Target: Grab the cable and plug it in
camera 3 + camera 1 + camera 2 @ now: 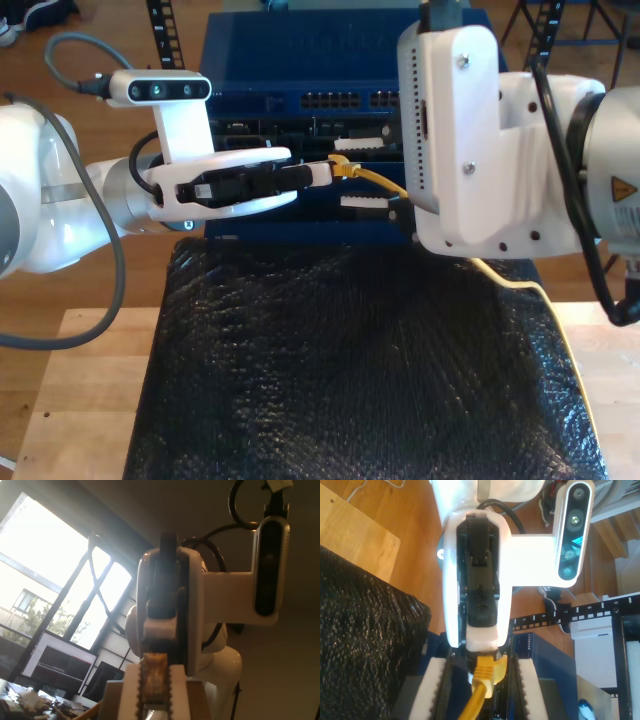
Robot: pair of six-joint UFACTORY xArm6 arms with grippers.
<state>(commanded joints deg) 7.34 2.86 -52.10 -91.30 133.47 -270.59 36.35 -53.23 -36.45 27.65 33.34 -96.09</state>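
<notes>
Yellow is what to look for: the cable has its plug end between the pads of my second pincer, just toward 12 o'clock from the middle of the exterior view. The arm carrying that pincer reaches in from 3 o'clock. In the second wrist view the pincer is part open around the yellow boot of the plug, with one white toothed pad on each side and the cord trailing away between them.

The plug sits over the front of a blue rack unit at 12 o'clock in the exterior view, below a row of ports. You cannot tell from these views whether the tip touches a socket.

From the plug the cable runs toward 3 o'clock and passes behind a large white arm. A paler stretch shows again near 4 o'clock, along the edge of the black mesh mat that covers the wooden counter.

My first pincer is narrow, its toothed pads against a blurred pale-tan piece. I cannot tell whether that piece is the cable. Beyond it is a bright window.
</notes>
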